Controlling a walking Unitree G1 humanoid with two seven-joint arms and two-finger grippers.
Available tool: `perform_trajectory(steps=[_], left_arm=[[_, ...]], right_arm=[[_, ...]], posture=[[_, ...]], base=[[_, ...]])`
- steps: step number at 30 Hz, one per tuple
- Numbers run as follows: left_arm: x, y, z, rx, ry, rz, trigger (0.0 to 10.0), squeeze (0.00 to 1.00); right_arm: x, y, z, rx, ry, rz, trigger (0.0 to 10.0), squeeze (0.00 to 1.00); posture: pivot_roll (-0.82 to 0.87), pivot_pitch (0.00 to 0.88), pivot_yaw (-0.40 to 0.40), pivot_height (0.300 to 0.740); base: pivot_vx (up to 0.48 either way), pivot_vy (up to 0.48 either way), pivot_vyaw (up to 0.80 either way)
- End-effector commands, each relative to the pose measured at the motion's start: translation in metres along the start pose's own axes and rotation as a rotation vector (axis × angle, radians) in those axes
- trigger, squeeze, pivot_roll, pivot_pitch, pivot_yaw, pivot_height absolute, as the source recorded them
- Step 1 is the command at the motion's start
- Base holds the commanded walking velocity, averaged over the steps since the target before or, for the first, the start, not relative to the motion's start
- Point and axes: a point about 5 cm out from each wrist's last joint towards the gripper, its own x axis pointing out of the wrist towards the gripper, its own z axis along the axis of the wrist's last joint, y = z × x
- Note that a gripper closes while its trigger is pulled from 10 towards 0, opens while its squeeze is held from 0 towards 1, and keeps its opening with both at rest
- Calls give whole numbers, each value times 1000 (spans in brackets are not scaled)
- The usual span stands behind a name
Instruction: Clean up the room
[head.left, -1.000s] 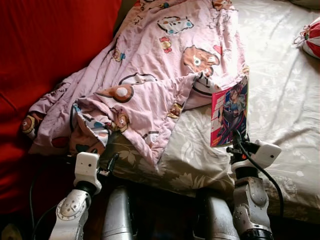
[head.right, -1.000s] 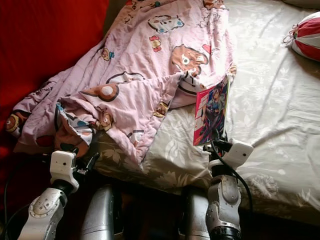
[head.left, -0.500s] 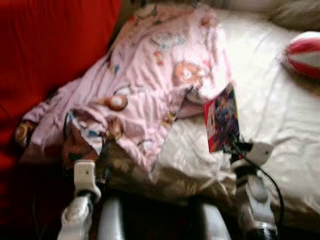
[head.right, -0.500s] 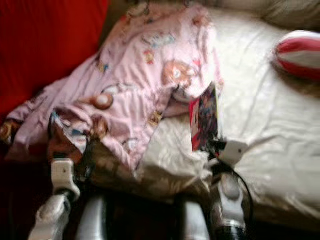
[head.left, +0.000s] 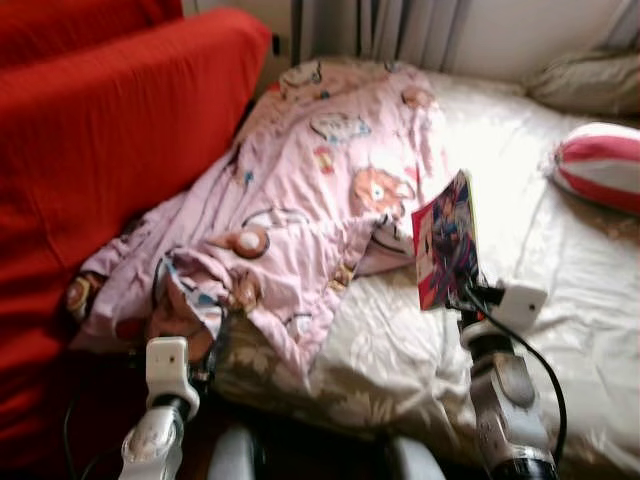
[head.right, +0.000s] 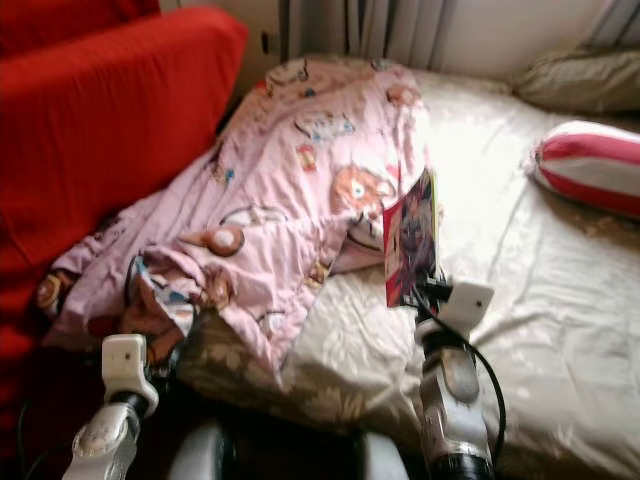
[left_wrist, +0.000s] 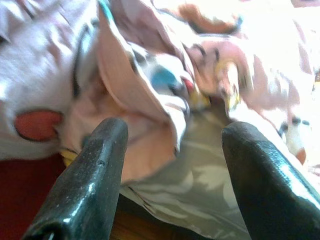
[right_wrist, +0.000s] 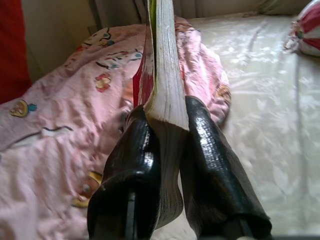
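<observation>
My right gripper (head.left: 468, 292) is shut on a thin comic book (head.left: 445, 240) with a bright cartoon cover, holding it upright above the bed's near edge. In the right wrist view the book's page edge (right_wrist: 165, 85) is pinched between both black fingers (right_wrist: 132, 165). A crumpled pink blanket (head.left: 310, 200) with cartoon animals covers the bed's left side. My left gripper (left_wrist: 170, 165) is open, low at the bed's near left corner, its fingers (left_wrist: 87, 185) pointing at a fold of the blanket (left_wrist: 150, 85) without touching it.
A red sofa (head.left: 90, 130) stands along the left, close to the bed. A red and white striped cushion (head.left: 600, 165) and a beige pillow (head.left: 585, 85) lie at the far right. The pale floral sheet (head.left: 560, 270) is bare on the right side. Curtains (head.left: 385, 25) hang behind.
The camera has tilted up, bringing the sofa back, curtains and pillow into view. My right gripper still holds the book upright; the left arm sits lower in the picture.
</observation>
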Motion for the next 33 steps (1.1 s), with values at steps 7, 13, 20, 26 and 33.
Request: perform_trajectory(steps=[7, 13, 20, 26, 33], left_arm=[[-1, 2, -14, -11, 67, 0, 10000, 0], [-2, 0, -28, -20, 149, 7, 10000, 0], [-17, -4, -61, -30, 362, 33, 10000, 0], [-33, -5, -82, -36, 481, 55, 10000, 0], [-52, -8, -101, -37, 573, 74, 10000, 0]], right_arm=[[0, -6, -11, -5, 29, -6, 10000, 0], [-2, -10, -32, -33, 142, 14, 10000, 0], [-19, -23, -72, -91, 390, 2, 10000, 0], [-43, -32, -99, -84, 559, -68, 10000, 0], [-79, -46, -123, -144, 714, -135, 10000, 0]], posture=[[141, 65, -72, 740], [139, 37, -82, 740], [129, 20, -91, 740], [129, 29, -86, 740], [135, 64, -81, 740]], base=[[0, 0, 0], [0, 0, 0], [0, 0, 0], [0, 0, 0], [0, 0, 0]])
